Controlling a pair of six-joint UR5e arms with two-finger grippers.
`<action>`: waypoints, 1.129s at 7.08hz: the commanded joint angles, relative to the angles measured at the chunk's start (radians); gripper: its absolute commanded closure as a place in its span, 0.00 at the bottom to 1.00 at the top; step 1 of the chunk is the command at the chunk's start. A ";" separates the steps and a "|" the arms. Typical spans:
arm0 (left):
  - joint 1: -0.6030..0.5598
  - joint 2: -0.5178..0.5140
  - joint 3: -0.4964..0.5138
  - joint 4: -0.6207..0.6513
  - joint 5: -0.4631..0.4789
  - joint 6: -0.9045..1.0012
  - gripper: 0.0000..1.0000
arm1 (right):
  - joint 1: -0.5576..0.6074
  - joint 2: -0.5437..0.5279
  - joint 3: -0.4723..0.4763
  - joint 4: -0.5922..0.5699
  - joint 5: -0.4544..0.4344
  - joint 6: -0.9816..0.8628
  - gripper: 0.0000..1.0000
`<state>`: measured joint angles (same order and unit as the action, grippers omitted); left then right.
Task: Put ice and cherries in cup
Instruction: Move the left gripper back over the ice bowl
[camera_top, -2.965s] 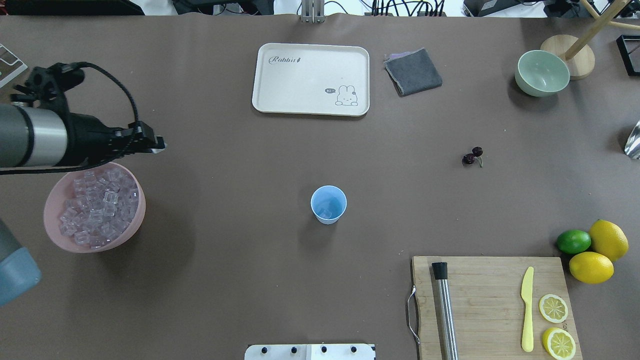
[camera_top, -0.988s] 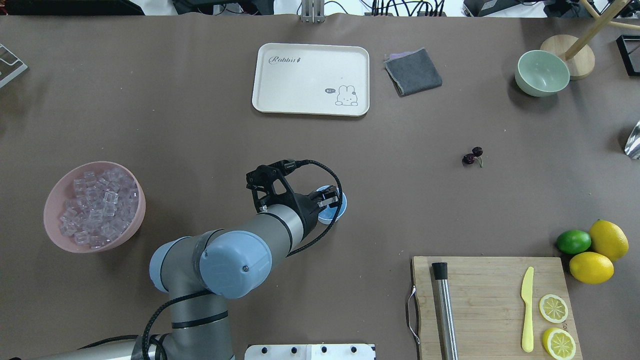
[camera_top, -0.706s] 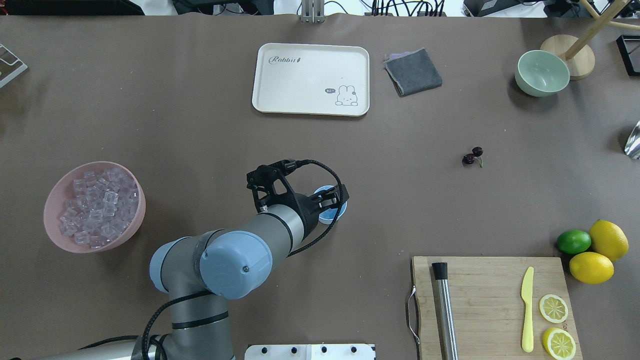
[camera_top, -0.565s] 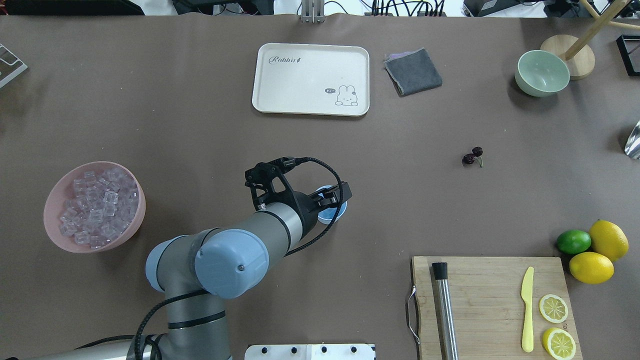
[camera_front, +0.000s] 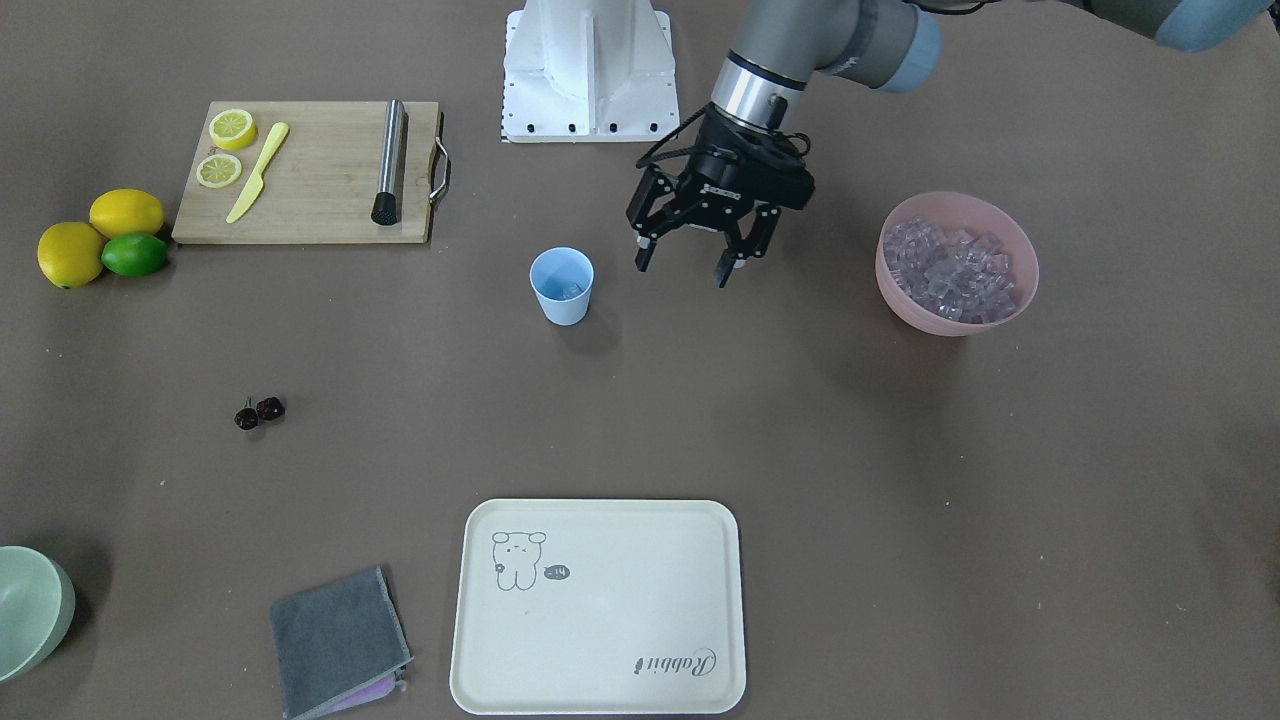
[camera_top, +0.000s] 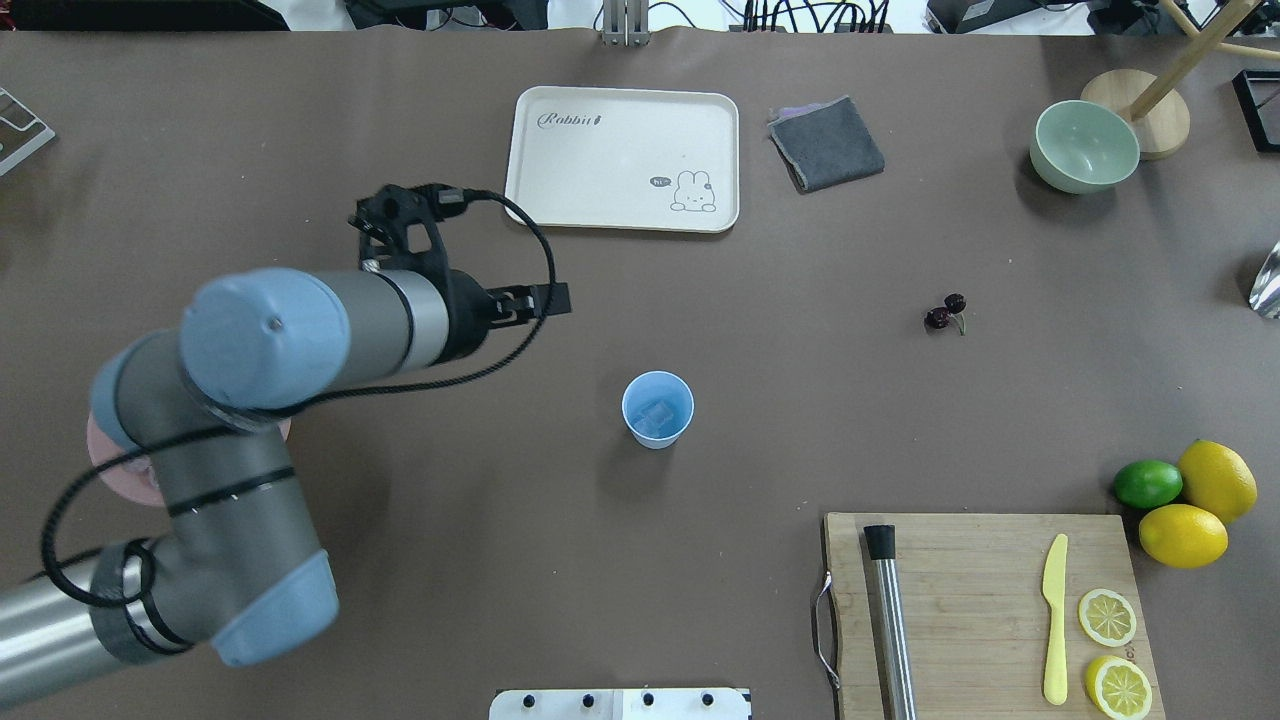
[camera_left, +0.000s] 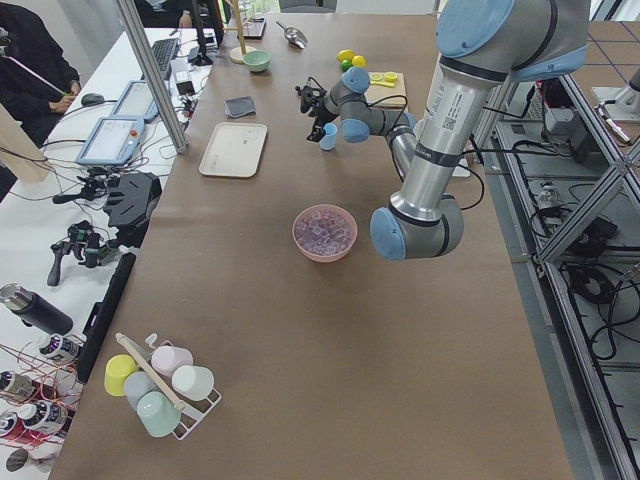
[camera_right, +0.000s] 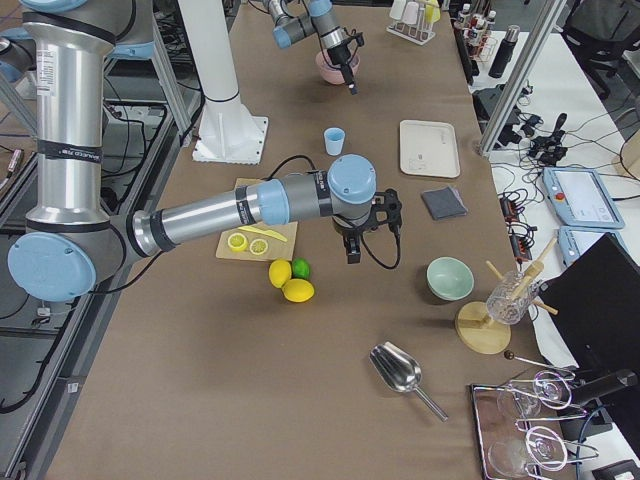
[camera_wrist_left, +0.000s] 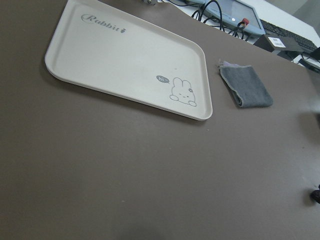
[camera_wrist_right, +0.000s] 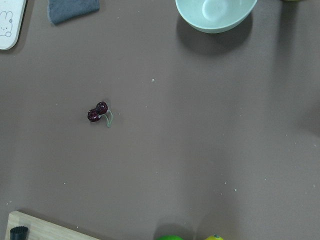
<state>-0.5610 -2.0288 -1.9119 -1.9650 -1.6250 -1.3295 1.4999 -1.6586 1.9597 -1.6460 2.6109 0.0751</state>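
Off to the left of my left claw (camera_front: 681, 272), and a little nearer the base, sits the bowl (camera_front: 955, 323) heaped with ice (camera_front: 945, 270); from overhead the arm hides most of it. The left claw itself hangs above bare table, jaws wide apart, nothing between them. To its right and nearer the base stands the cup (camera_top: 656, 438), upright, with at least one cube (camera_top: 655, 412) lying in the bottom; I judge the ice half of the job begun, though I cannot say whether more cubes are wanted.

Far to the right of the left claw, well past the cup, the cherries (camera_top: 938, 318) lie on the table; the two touch, and their long axis runs slantwise, the right-hand cherry farther from the base than the left-hand one; a thin stem shows on the base side.

My right claw (camera_right: 350, 255) shows only in the side view, hanging over the table; its jaws are wide apart. Its wrist camera looks straight down on the cherries, left of centre in that view; so I judge the right arm much the nearer. The coming pick turns on that: right claw over the pair, jaws set across the slant axis, then a carry leftward to the cup.
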 joint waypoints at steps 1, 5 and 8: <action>-0.156 0.213 -0.077 0.018 -0.214 0.183 0.03 | -0.013 0.002 -0.005 0.000 0.000 0.002 0.00; -0.258 0.526 -0.168 -0.041 -0.316 0.301 0.03 | -0.039 0.013 -0.005 0.000 -0.009 0.038 0.00; -0.246 0.544 -0.014 -0.191 -0.316 0.317 0.03 | -0.040 0.013 -0.005 0.000 -0.011 0.038 0.00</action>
<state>-0.8145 -1.4843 -1.9793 -2.1067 -1.9402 -1.0178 1.4608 -1.6464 1.9544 -1.6460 2.6014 0.1134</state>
